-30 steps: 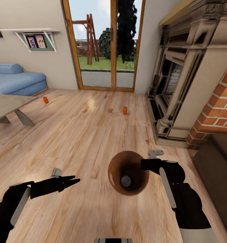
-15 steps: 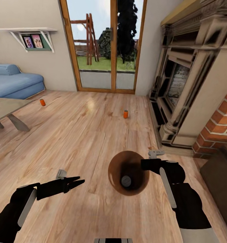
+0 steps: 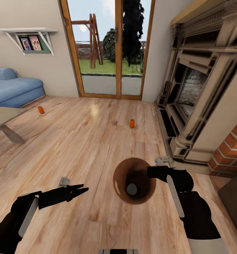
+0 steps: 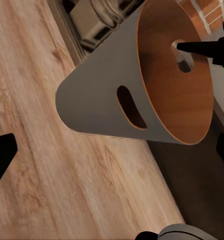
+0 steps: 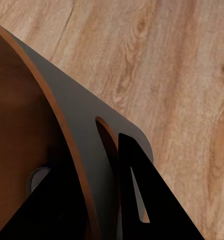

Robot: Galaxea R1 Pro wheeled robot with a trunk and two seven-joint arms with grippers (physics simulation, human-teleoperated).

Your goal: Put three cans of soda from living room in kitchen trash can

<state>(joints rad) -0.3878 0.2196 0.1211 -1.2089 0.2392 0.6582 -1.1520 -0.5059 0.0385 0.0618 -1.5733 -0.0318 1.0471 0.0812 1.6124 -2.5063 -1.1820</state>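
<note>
So the right gripper (image 3: 150,171) is clamped on the rim of the tash can (image 3: 122,173), one finger inside and one outside the wall, you can see that pretty clearly in the right wrist view where the dark fingers (image 5: 141,190) straddle the edge next to the handle slot. The bin is held up off the wood floor (image 3: 90,141), mouth facing the head camera, and there's one soda can (image 3: 131,189) already sitting at the bottom, silver top showing. Two more orange cans are out on the floor well ahead: one (image 3: 132,123) near the fireplace (image 3: 199,91), the other (image 3: 41,110) way off to the left by the blue sofa (image 3: 12,91) and coffee table (image 3: 2,116). The left gripper (image 3: 83,188) is empty, fingers spread open, hovering low and left of the bin, not touching it. From the left wrist view the bin (image 4: 102,100) hangs just ahead of it
</note>
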